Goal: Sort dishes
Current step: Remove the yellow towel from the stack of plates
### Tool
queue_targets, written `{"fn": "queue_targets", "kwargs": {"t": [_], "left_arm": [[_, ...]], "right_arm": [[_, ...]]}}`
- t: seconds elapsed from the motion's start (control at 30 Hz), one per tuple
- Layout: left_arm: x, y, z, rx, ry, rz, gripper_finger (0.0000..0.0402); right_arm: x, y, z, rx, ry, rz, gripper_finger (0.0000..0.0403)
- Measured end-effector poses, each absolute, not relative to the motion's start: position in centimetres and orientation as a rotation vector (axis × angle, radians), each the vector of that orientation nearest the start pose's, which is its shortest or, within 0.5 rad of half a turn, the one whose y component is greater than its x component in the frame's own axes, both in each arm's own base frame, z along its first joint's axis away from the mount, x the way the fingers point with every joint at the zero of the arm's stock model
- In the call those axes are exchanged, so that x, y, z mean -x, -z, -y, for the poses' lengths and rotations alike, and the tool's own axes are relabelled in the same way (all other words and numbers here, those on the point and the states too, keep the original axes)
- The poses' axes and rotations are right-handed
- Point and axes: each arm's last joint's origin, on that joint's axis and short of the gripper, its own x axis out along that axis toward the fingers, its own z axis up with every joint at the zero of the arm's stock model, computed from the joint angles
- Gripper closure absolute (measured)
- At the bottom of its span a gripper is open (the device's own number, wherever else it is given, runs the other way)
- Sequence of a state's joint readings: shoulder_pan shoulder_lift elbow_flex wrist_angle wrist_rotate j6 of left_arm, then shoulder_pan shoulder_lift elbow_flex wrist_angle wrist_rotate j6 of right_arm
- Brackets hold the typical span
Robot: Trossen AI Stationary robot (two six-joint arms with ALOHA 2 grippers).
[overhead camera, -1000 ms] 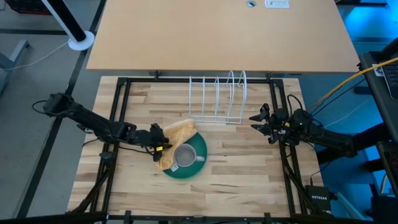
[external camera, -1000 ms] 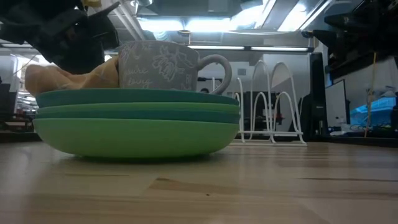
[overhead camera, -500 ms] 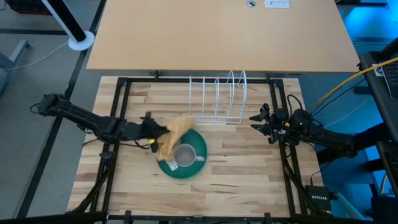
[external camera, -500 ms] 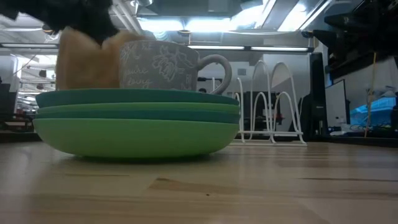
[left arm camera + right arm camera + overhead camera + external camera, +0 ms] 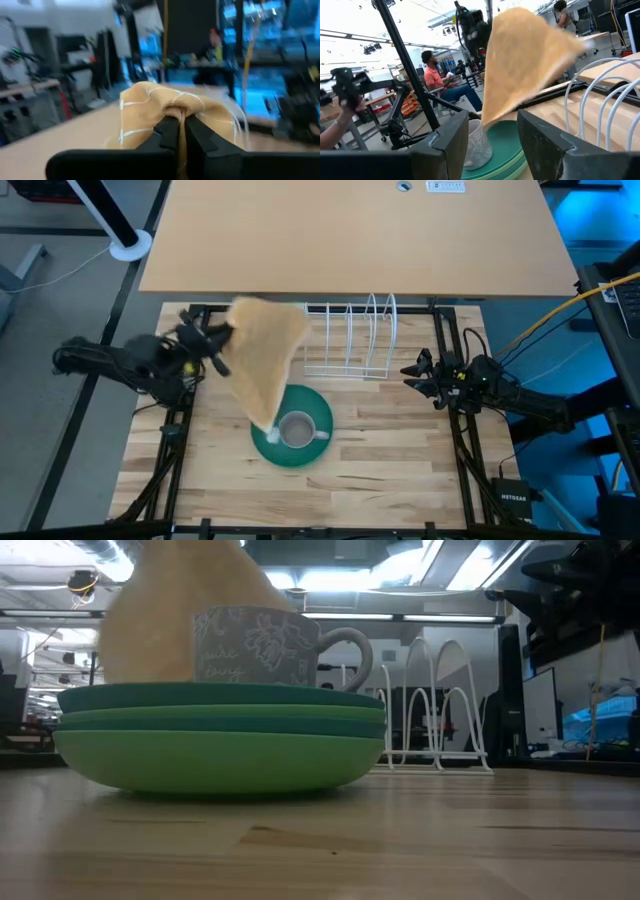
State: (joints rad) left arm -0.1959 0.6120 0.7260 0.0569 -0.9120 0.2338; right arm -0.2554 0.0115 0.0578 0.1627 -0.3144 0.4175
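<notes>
The left gripper (image 5: 215, 345) clenched the waffle cloth (image 5: 262, 360) aloft, its tail apparently brushing the stacked plates (image 5: 300, 448) and grey mug (image 5: 297, 429) mid-surface. It should lift higher before swinging clear, sparing the mug. The right gripper (image 5: 420, 376) waited spread beside the wire rack (image 5: 350, 340).

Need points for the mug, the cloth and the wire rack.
mug (image 5: 262, 645): low view, middle of its grey patterned side.
cloth (image 5: 265, 350): high view, middle of the lifted tan sheet.
wire rack (image 5: 352, 338): high view, on one of its white wire loops.
</notes>
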Motion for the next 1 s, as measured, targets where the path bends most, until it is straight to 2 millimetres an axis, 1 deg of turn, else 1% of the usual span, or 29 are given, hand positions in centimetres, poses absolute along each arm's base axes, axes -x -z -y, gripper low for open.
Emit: {"fn": "queue_targets", "kwargs": {"t": [0.07,0.17,0.23,0.33,0.4,0.5,0.7,0.83,1.0], "left_arm": [[-12.1,-37.2,-0.2,-0.145,-0.757,0.116,0.0400],[-11.5,-38.8,-0.5,-0.166,-0.790,0.150,0.0400],[-11.3,-39.2,-0.7,-0.180,-0.803,0.152,0.0400],[-11.4,-38.8,-0.7,-0.186,-0.800,0.120,0.0400],[-11.7,-37.9,-0.7,-0.195,-0.787,0.054,0.0400],[-12.3,-35.9,-0.6,-0.207,-0.770,-0.093,0.0400],[-13.4,-30.7,-0.4,-0.107,-0.788,-0.345,0.0400],[-14.0,-27.2,-0.3,-0.050,-0.821,-0.435,0.0398],[-14.7,-24.0,-0.2,0.013,-0.839,-0.504,0.0370]], "right_arm": [[-9.0,-19.8,1.4,-0.357,-0.099,0.186,0.0228],[-9.0,-19.8,1.5,-0.360,-0.076,0.192,0.0228],[-9.1,-19.8,1.6,-0.362,-0.060,0.195,0.0228],[-9.1,-19.8,1.6,-0.371,-0.059,0.195,0.0228],[-9.0,-19.8,1.6,-0.399,-0.062,0.195,0.0228],[-9.0,-19.8,1.6,-0.438,-0.066,0.194,0.0228],[-9.1,-19.9,1.6,-0.481,-0.075,0.205,0.0228],[-9.4,-20.2,1.6,-0.484,-0.081,0.222,0.0228],[-10.4,-20.3,1.9,-0.514,-0.094,0.208,0.0228]]}}
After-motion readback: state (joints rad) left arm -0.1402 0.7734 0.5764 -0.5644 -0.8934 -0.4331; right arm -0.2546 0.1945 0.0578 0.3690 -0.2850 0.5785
